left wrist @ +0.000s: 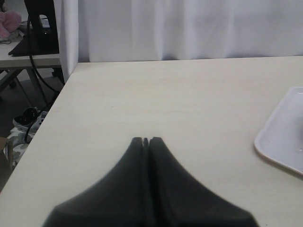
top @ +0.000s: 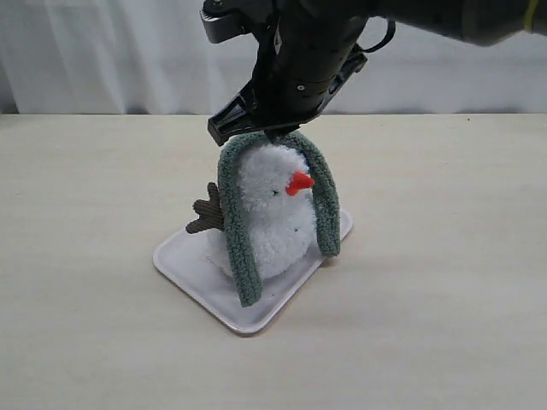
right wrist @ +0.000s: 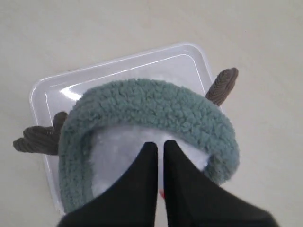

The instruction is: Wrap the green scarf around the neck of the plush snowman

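A grey-green knit scarf (top: 232, 213) is being borne on the white plush snowman's head (top: 267, 181), liable to slip if brushed by the right gripper (right wrist: 156, 144), pressed together, empty.

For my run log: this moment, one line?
grey-green knit scarf draped over fluffy white snowman's head; right end effector shut above; left end effector shut, away
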{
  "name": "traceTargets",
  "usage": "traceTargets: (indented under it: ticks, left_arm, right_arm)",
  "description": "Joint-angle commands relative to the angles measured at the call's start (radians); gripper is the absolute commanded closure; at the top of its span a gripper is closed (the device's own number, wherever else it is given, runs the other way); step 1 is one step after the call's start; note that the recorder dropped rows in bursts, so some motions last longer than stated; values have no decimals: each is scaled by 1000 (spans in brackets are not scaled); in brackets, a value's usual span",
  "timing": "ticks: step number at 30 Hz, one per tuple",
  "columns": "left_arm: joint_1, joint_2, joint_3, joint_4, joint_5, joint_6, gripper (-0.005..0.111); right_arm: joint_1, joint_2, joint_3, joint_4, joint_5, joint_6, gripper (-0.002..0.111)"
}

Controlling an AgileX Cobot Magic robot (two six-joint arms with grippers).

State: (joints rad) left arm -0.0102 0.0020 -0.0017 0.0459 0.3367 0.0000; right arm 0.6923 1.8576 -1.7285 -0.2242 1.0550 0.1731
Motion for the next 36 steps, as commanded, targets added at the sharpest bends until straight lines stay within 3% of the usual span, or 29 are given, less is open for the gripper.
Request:
traceTargets:
  ticks: [1, 13, 20, 27, 33, 36]
  left_arm:
    - [-1, -2, 2, -2, -15, 0, 107]
    - [-1, -2, 2, -2, -15, 0, 107]
    - [-1, -2, 2, -2, -15, 0, 107]
    - [-1, -2, 2, -2, -15, 0, 107]
    - [-1, -2, 2, -2, -13, 0, 107]
    - [-1, -2, 2, -2, -13, 0, 107]
  right_arm:
    - [-4, 50, -3, -39, -127, 20, 104]
    - [-6, 150, -3, -137, -171, 62, 104]
    - [6, 176, -3, -117, -146, -83, 104]
    - [14, 125, -18, -113, -160, -91, 104]
    - [8, 127, -124, -28, -111, -29, 82]
    - [-15, 175, -255, 30, 57, 1, 75]
